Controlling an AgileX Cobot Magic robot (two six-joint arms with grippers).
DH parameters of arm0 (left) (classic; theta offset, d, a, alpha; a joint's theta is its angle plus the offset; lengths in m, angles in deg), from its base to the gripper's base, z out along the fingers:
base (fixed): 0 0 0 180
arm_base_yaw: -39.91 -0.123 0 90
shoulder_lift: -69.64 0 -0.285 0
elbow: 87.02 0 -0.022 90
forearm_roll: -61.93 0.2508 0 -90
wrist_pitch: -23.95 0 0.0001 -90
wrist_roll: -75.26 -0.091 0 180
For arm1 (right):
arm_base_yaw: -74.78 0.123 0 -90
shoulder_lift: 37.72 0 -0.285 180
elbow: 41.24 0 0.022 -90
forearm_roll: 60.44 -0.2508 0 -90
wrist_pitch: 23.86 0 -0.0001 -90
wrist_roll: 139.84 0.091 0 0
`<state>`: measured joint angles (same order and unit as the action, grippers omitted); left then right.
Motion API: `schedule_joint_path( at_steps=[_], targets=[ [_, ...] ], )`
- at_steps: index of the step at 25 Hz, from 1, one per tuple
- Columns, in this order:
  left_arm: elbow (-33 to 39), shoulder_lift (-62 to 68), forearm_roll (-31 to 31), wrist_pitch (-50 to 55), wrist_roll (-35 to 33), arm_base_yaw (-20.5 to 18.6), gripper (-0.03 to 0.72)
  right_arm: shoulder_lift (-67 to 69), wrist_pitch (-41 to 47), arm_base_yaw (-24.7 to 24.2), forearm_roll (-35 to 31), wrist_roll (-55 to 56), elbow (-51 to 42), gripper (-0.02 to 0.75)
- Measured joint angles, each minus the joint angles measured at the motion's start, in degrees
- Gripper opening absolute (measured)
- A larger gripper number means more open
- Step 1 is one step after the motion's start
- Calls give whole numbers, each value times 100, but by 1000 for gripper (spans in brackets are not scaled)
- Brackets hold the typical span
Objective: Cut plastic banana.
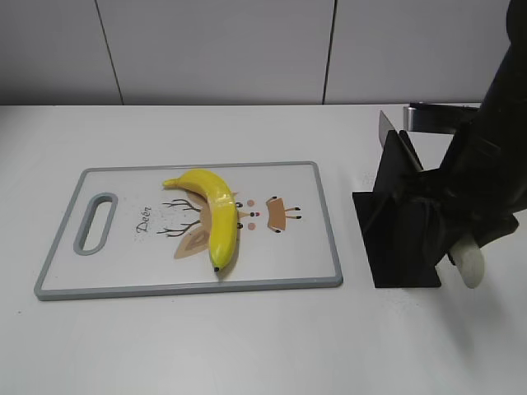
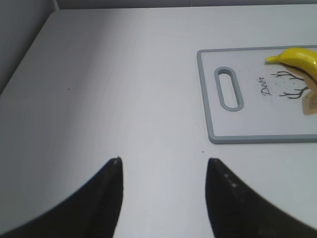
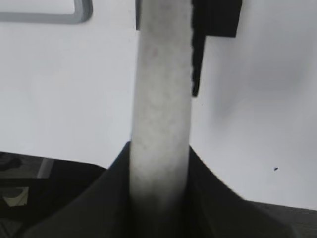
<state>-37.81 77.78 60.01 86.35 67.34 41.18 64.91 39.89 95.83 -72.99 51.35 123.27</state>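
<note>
The plastic banana (image 1: 218, 218) is glossy yellow and lies on the white, grey-rimmed cutting board (image 1: 317, 247), near its middle, dark tip toward the front. Its stem end also shows in the left wrist view (image 2: 297, 58), on the board (image 2: 247, 124). My right gripper (image 3: 159, 153) is shut on a white knife handle (image 3: 161, 74) at the black knife stand (image 1: 403, 239), right of the board. The handle's end sticks out below the arm (image 1: 471, 265). The blade is partly hidden. My left gripper (image 2: 163, 163) is open and empty over bare table left of the board.
The knife stand (image 3: 218, 17) stands on a black base right of the board. Part of the grey knife blade (image 1: 432, 118) shows behind it. The board has a handle slot (image 1: 96, 222) at its left end. A grey wall runs along the back.
</note>
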Motion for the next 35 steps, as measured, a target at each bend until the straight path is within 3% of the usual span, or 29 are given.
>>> schedule_joint_path(
  at_steps=[15, 26, 35],
  targets=[
    [0, 0, 0, 0, 0, 0, 499, -1387, 431, 0, -37, -73, 108, 170],
    [-20, 89, 54, -75, 0, 0, 499, -1611, 113, 0, -22, -1658, 1188, 170],
    [-405, 1514, 49, -524, -370, 0, 499, -1444, -713, 0, 40, -3616, 1383, 170]
  ],
)
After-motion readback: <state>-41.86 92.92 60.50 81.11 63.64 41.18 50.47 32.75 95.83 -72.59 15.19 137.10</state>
